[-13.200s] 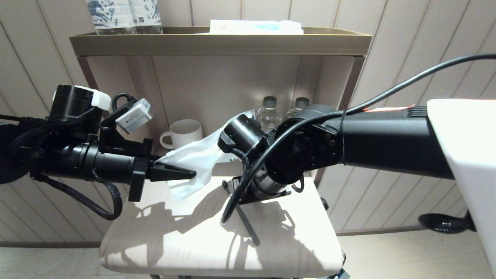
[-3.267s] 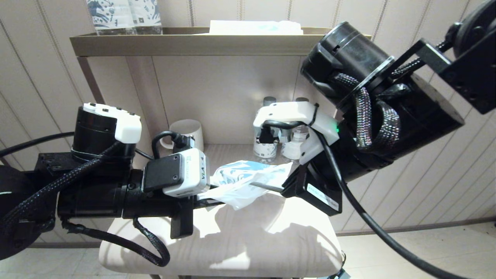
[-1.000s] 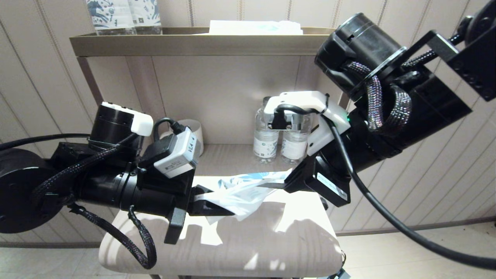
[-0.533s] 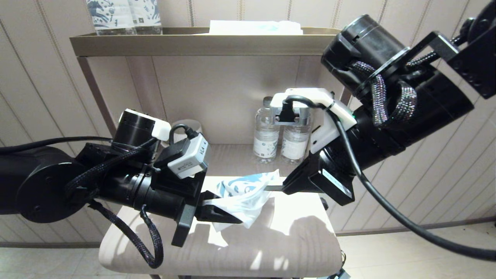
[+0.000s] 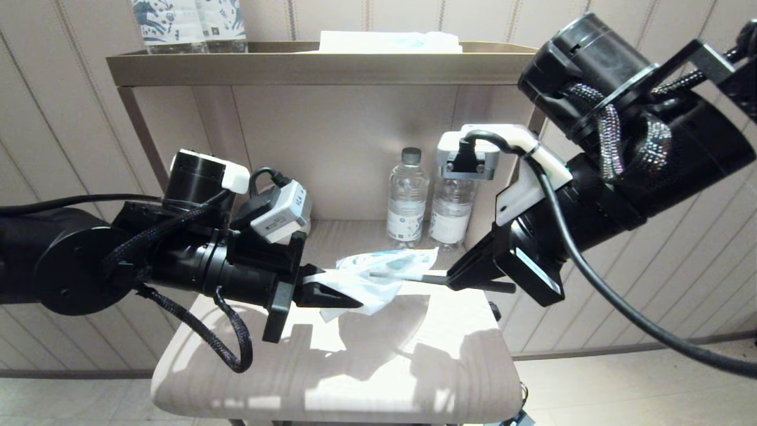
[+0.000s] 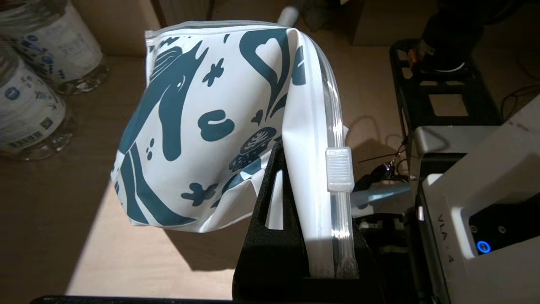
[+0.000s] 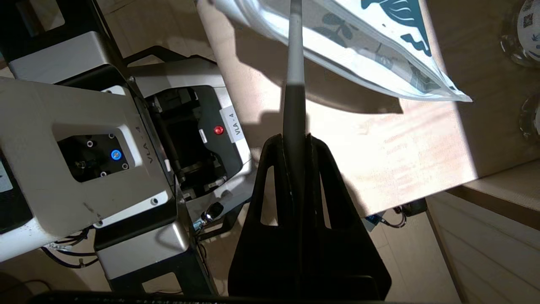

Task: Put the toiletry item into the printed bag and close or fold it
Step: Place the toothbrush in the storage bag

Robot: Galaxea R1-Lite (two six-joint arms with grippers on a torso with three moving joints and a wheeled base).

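Observation:
The printed bag [image 5: 378, 275], white with dark blue print, hangs above the pale table between both arms. My left gripper [image 5: 337, 296] is shut on its zip edge, just below the white slider [image 6: 338, 169], and the bag [image 6: 202, 118] spreads out beyond the left gripper [image 6: 314, 177]. My right gripper [image 5: 458, 278] is shut on the toiletry item [image 5: 414, 276], a slim grey toothbrush. In the right wrist view the toothbrush [image 7: 295, 63] runs straight out from the right gripper [image 7: 294, 141] across the bag [image 7: 371, 55]. Whether its head is inside the bag I cannot tell.
Two water bottles [image 5: 407, 198] [image 5: 450, 207] stand on the shelf just behind the bag. The upper shelf [image 5: 331, 65] carries blue-patterned packages [image 5: 189, 23] and a flat white and light-blue packet [image 5: 390, 41]. The rounded table top [image 5: 355, 367] lies below both grippers.
My right arm has drawn back to the right with the toothbrush. The bag now lies flatter and more stretched out between the grippers. Both grips have held.

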